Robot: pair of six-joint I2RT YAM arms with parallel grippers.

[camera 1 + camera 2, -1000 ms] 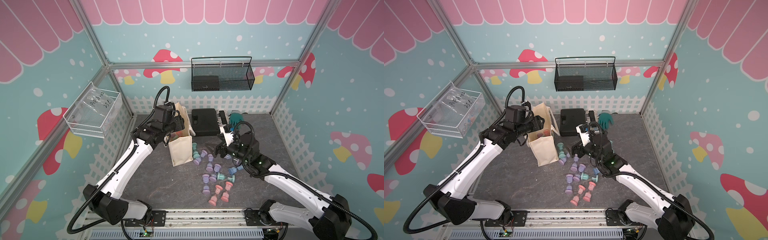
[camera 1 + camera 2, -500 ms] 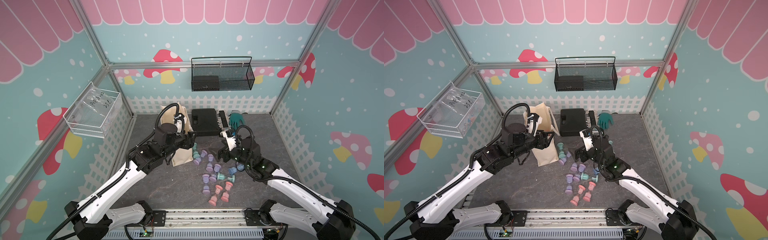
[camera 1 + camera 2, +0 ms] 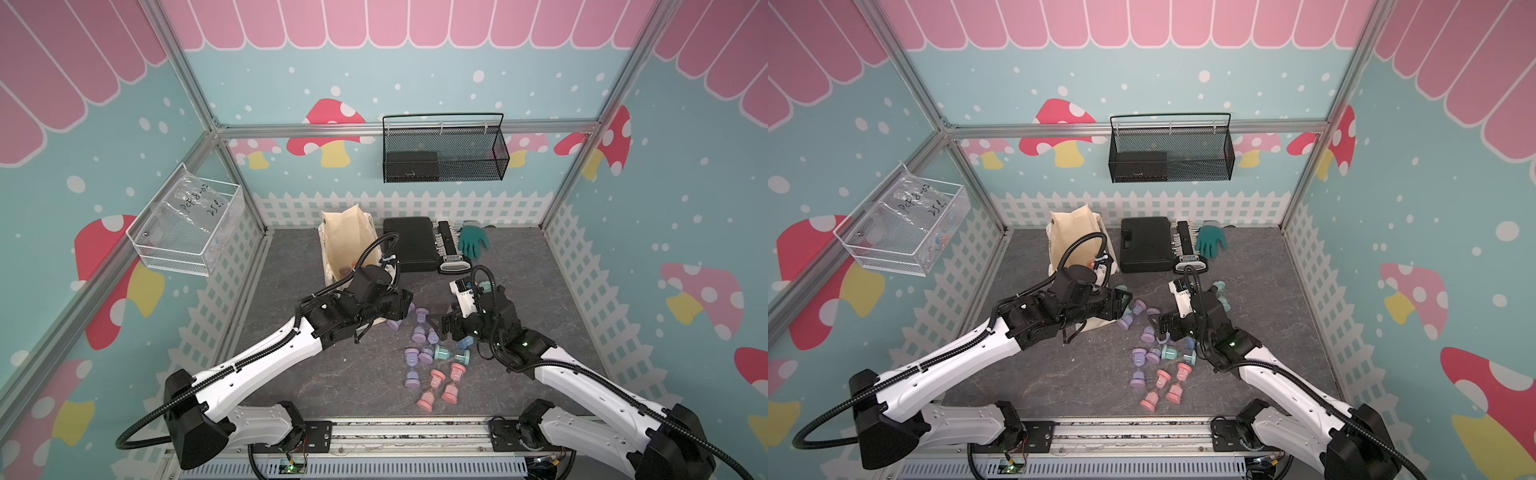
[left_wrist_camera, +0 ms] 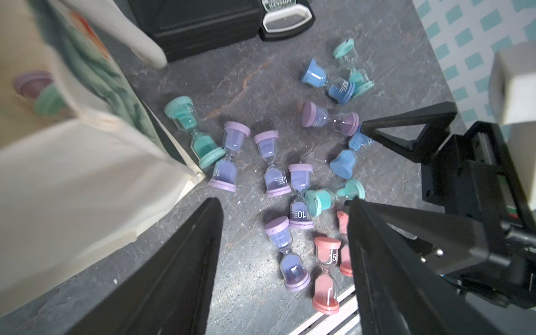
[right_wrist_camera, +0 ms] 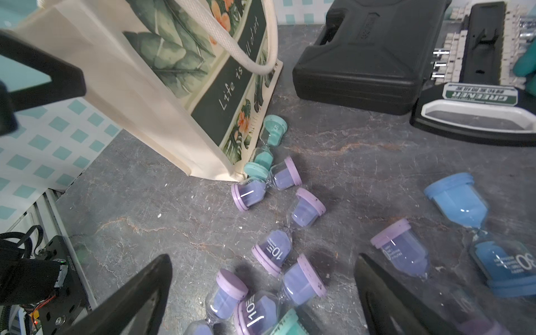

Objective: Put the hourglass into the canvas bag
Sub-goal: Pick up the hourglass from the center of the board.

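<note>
Left wrist view: left fingers (image 4: 185, 261) partly spread, empty, above hourglasses (image 4: 272, 165) beside the bag (image 4: 72, 174); right fingers (image 5: 136, 298) wide, empty. Pick-up step I'd guess, needs lowering onto one.

On the grey tabletop (image 3: 519, 266) the canvas bag (image 3: 345, 237) stands far left, with a black case (image 3: 409, 243) and green glove (image 3: 473, 241) to its right. Hourglasses (image 3: 442, 354) lie scattered centrally.
</note>
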